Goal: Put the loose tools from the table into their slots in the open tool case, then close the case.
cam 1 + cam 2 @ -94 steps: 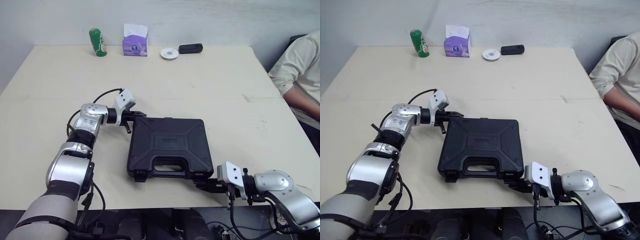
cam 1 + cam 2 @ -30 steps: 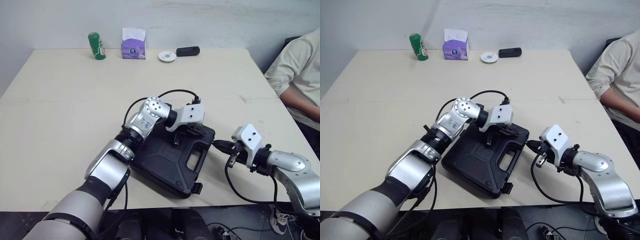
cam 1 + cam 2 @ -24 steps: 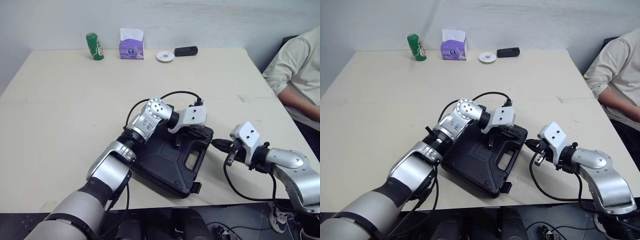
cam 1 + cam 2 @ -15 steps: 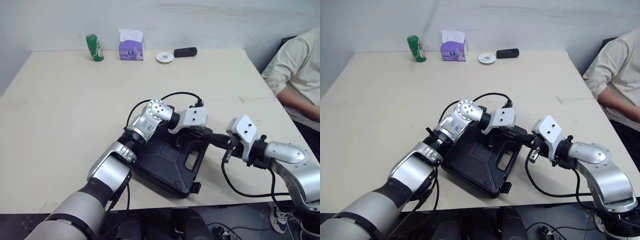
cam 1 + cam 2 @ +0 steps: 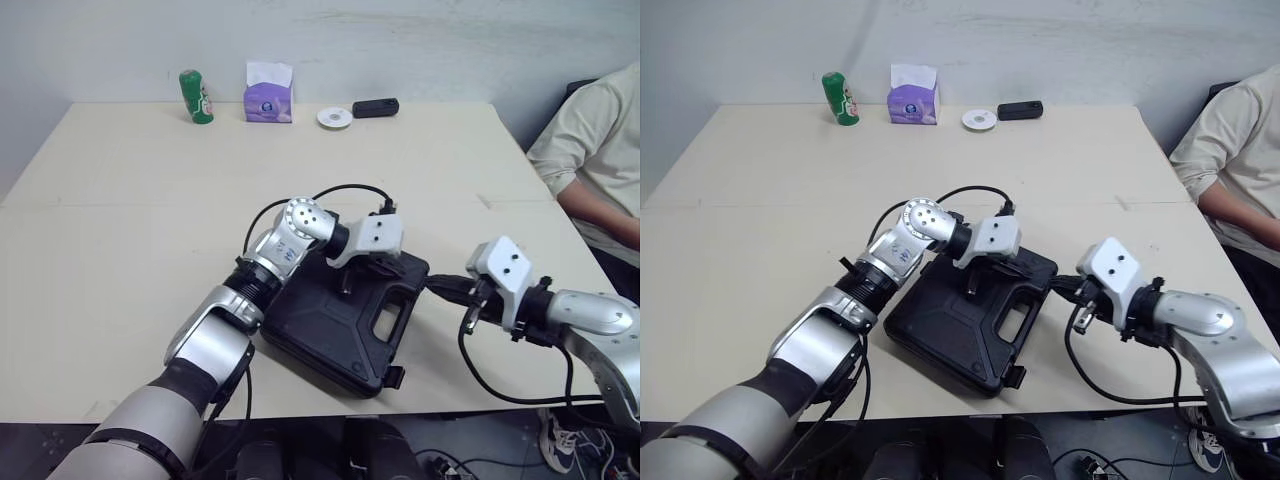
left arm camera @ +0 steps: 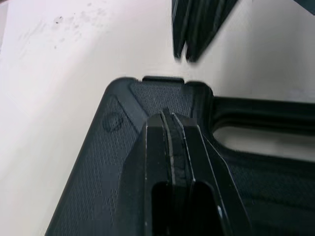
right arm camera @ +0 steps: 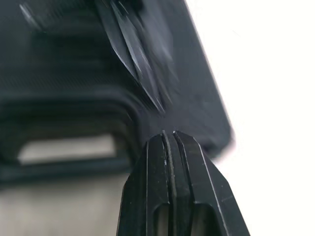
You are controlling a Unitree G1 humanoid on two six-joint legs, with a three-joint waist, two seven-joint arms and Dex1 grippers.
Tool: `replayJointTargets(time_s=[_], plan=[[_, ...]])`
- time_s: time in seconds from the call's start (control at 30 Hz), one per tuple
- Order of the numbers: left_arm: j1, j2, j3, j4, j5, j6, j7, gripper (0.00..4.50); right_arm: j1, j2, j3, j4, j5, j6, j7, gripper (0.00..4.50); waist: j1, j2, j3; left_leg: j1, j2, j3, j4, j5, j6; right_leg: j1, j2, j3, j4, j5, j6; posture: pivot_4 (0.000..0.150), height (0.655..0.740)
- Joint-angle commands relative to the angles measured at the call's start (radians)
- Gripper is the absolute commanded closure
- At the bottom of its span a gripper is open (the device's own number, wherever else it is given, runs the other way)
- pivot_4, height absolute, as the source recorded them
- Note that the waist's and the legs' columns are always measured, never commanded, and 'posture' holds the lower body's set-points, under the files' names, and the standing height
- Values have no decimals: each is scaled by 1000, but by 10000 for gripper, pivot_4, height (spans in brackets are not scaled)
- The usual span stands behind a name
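Jaws pressed together on both arms, left over the pebbled plastic case (image 5: 322,325) (moulded handle), right beside.

Soft, even light fills the head views. The pale counter (image 5: 150,200) reads bright without glare, and only faint, diffuse shadows lie under the arms and around the black tool case (image 5: 330,320). The case is so dark that its relief barely shows there. In the left wrist view the left pincer (image 6: 170,114) looks slightly soft up close. The case's grain just past its tips is sharp, and the counter beyond is washed nearly white. In the right wrist view the right pincer (image 7: 170,133) is fairly crisp. The case ahead of it is smeared and out of focus, and the counter beside it is blown out.
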Motion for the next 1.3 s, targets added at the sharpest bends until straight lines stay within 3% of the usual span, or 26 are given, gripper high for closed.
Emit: replayJointTargets(time_s=[0.03,0.3,0.7,0.93,1.07,1.3], plan=[[35,24,-40,58,59,35,-8,44681,12,-12,-18,42,-32,-44,-3,45000,1,0,0,0,0,0,0,0,0,0,0,0,0,0,0,1500,7316],[35,-11,-58,75,75,17,13,44681,-42,34,83,115,-72,-86,-19,45000,7,0,0,-1,-1,0,0,0,-1,0,-1,0,-1,0,0,1500,7316],[28,-48,-77,117,103,-15,25,44681,-102,76,101,47,-45,-36,-23,45000,0,1,0,-1,0,0,0,0,0,-1,-1,0,-1,0,0,1500,7316],[43,-40,-27,68,36,-21,-29,44681,-46,-2,63,86,-100,-103,24,45000,3,1,0,-1,0,0,-1,0,0,-1,-1,0,-1,0,0,1500,7316],[70,49,45,-139,-93,76,-171,44681,34,-57,-83,40,-12,-80,98,45000,5,5,2,-3,-1,0,-3,2,-4,-2,-1,-1,-3,0,0,1500,7316],[259,282,35,-797,-358,513,-373,44681,258,-57,-184,-209,192,7,183,45000,4,13,11,-4,-1,0,-5,4,-6,-2,1,-1,-2,0,1,1500,7316]])
